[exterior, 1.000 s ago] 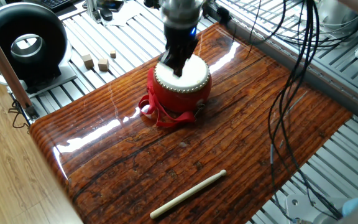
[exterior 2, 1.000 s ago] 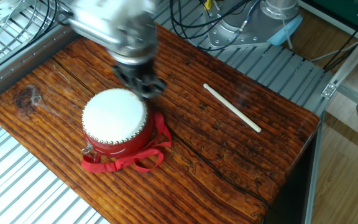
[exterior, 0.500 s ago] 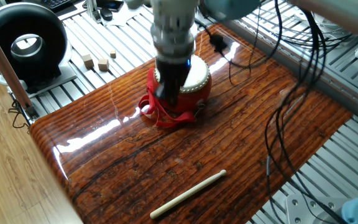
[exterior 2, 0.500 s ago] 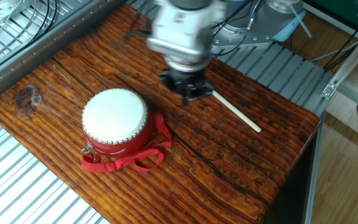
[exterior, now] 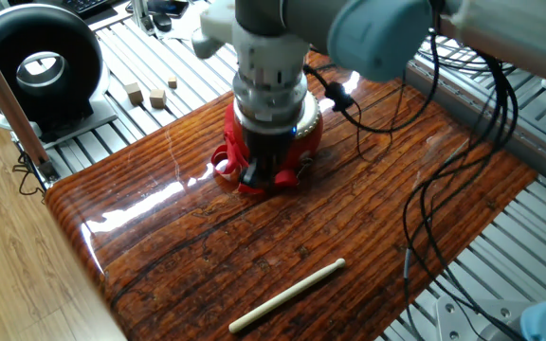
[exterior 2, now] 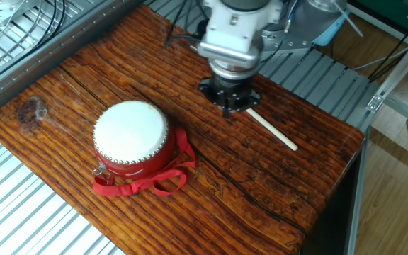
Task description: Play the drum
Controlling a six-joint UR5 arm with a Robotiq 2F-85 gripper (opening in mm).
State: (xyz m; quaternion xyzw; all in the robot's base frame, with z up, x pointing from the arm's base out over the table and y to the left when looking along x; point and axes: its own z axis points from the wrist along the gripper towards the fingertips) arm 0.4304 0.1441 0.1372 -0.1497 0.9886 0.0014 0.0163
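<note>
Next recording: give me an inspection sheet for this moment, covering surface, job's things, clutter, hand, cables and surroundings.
Surface: glossy wooden table, with a dark knot near one corner.
Job's things: drum upright, skin up, red ribbon straps loose beside it. Wooden stick lies flat on the table, apart from the drum.
Clutter: three small wooden blocks on the slatted metal frame off the table.
Hand: hand high above the table between the drum and the stick, away from the drum; open or shut cannot be told, and nothing seen held.
Cables: black cables hang over the table's edge on one side.
Surroundings: large black ring-shaped device beside the table; wood floor beyond.
</note>
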